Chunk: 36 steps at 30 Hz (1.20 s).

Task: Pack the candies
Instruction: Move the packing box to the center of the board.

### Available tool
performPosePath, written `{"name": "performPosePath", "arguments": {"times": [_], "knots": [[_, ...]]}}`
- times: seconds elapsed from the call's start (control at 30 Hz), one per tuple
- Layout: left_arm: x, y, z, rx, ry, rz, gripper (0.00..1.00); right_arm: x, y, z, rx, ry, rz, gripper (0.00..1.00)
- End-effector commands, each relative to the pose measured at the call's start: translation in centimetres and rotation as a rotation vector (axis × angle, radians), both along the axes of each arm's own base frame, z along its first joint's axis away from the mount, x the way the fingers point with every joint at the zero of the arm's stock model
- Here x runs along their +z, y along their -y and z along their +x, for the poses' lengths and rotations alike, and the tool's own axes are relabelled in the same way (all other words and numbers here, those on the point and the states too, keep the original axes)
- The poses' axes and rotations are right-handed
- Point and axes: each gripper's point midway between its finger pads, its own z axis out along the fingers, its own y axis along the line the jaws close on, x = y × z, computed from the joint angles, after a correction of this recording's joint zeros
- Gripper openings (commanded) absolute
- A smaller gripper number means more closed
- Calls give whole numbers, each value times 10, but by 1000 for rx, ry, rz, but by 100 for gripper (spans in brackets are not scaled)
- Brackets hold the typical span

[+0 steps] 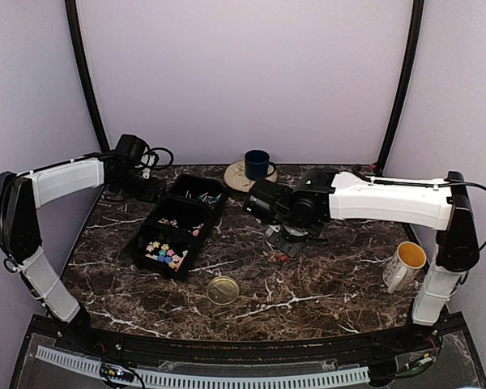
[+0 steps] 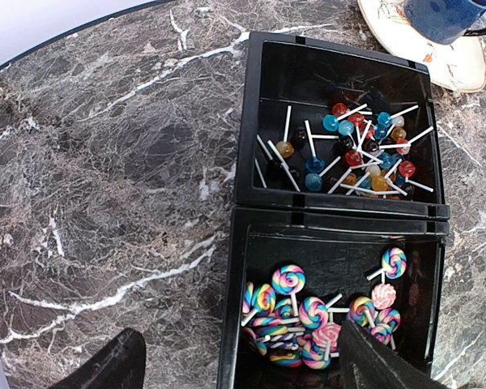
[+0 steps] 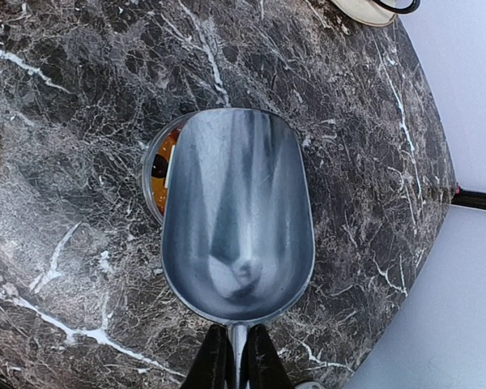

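while the left tool point(image 2: 243, 358) hangs spread over the candies point(image 2: 290, 279), the right tool point(image 3: 237, 358) pinches a scoop point(image 3: 239, 211) above a jar point(image 3: 156, 168).

The left arm point(image 1: 65, 180) folds at its elbow and reaches toward 2 o'clock, its left gripper point(image 2: 239, 336) spread wide (holding nothing). The right arm point(image 1: 389, 203) stretches toward 9 o'clock, wrist seemingly tipped downward, its right gripper point(image 3: 234, 344) pinched on the handle of a scoop point(image 3: 239, 211).

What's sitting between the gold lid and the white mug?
A jar: top external view shows it under the right gripper, between the gold lid and the white mug.
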Motion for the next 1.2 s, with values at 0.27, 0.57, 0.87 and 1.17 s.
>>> {"name": "performPosePath", "arguments": {"times": [0.27, 0.57, 0.87, 1.17], "knots": [[1, 4, -4, -5, 5, -14, 85, 8, 13, -3, -4, 29, -31, 0], [0, 6, -4, -8, 1, -15, 85, -4, 2, 5, 3, 48, -62, 0], [0, 7, -4, -12, 1, -16, 85, -17, 0, 7, 6, 71, -186, 0], [1, 7, -4, -12, 4, -18, 85, -5, -16, 4, 45, 82, -154, 0]]}}
